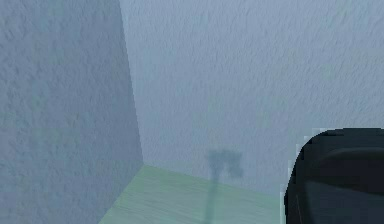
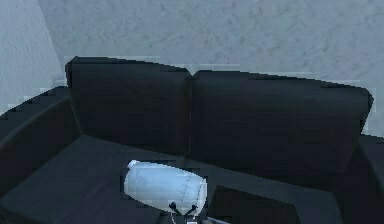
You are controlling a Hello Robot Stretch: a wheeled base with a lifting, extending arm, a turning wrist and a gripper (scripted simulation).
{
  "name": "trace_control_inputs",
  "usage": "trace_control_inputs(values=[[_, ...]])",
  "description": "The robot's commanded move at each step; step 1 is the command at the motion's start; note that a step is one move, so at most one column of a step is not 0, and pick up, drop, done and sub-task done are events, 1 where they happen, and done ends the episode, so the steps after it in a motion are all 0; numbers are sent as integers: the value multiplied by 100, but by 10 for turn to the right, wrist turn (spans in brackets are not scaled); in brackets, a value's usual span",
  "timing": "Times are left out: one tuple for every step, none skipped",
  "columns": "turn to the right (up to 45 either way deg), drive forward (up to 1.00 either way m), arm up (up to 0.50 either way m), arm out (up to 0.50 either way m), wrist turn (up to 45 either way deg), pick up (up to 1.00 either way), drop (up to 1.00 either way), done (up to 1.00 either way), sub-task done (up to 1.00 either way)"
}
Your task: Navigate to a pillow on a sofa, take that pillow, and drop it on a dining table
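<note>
A pale, rounded pillow lies on the seat of a black sofa in the arm side view, just left of the seat's middle. Thin dark gripper fingers poke up at the bottom edge, right against the pillow's near side. I cannot tell whether the gripper holds anything. The sofa has two back cushions and an armrest at the view's left. In the forward view, a black rounded sofa end shows at the bottom right.
Blue-grey walls meet in a corner ahead in the forward view, above a strip of pale green floor. A textured wall runs behind the sofa.
</note>
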Motion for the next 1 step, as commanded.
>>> trace_control_inputs(values=[[0,0,0,0,0,100,0,0,0]])
